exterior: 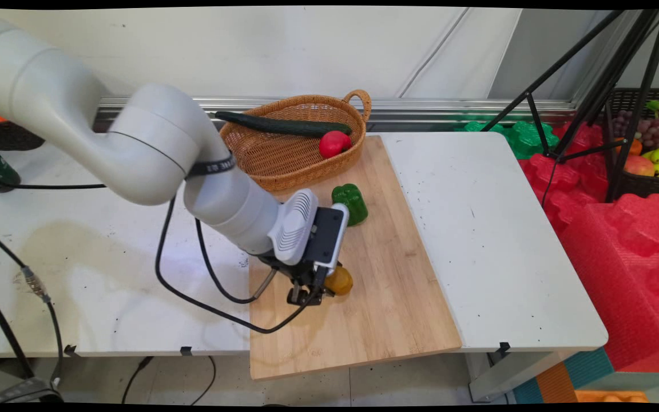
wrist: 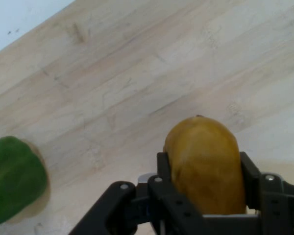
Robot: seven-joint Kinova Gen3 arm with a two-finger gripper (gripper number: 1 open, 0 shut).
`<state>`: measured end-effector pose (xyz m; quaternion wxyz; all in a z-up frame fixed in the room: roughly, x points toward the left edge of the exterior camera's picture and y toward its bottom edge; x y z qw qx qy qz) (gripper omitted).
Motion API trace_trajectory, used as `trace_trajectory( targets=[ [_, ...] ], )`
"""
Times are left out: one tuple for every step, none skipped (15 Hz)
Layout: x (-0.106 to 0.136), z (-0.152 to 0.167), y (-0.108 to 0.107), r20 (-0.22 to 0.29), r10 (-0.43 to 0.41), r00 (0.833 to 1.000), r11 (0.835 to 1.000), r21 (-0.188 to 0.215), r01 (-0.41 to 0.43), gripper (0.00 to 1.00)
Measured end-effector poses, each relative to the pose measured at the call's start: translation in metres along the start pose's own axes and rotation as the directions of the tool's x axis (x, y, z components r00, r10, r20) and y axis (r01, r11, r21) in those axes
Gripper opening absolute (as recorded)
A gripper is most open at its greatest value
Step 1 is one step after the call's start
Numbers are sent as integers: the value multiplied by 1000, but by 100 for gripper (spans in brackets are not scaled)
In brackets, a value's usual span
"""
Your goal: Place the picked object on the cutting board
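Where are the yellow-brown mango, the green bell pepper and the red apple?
Yellow-brown mango [wrist: 206, 166], hand view, middle of its skin.
Green bell pepper [exterior: 350, 201], main view, its side.
Red apple [exterior: 333, 143], main view, its centre.

I see a wooden board [exterior: 386, 297] lying across the white table [exterior: 495, 240]. A green pepper [exterior: 350, 203] stands on the board. At the board's far end sits a wicker basket [exterior: 272, 160], with a cucumber [exterior: 284, 124] across its rim and a red fruit [exterior: 334, 143] inside. Right of the table stand a black tripod [exterior: 592, 86] and red foam [exterior: 621, 246].
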<state>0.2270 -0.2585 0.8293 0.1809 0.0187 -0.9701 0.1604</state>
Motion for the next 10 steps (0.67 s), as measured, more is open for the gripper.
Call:
trace_trajectory(
  targets=[
    [0, 5, -1, 5, 5, 1000, 1000, -3, -5, 0],
    [0, 9, -1, 9, 10, 1000, 1000, -5, -10, 0],
    [1, 14, -2, 12, 14, 1000, 1000, -8, -14, 0],
    [1, 17, -2, 14, 17, 1000, 1000, -11, -17, 0],
    [1, 19, -2, 16, 19, 1000, 1000, -13, -19, 0],
    [1, 21, -2, 17, 21, 1000, 1000, -14, -21, 100],
    [1, 23, -3, 18, 22, 1000, 1000, -15, -22, 100],
    [1, 25, -3, 19, 23, 1000, 1000, -16, -23, 100],
    [1, 26, -4, 19, 24, 1000, 1000, -15, -24, 100],
    [1, 27, -5, 18, 25, 1000, 1000, -14, -24, 100]
  ],
)
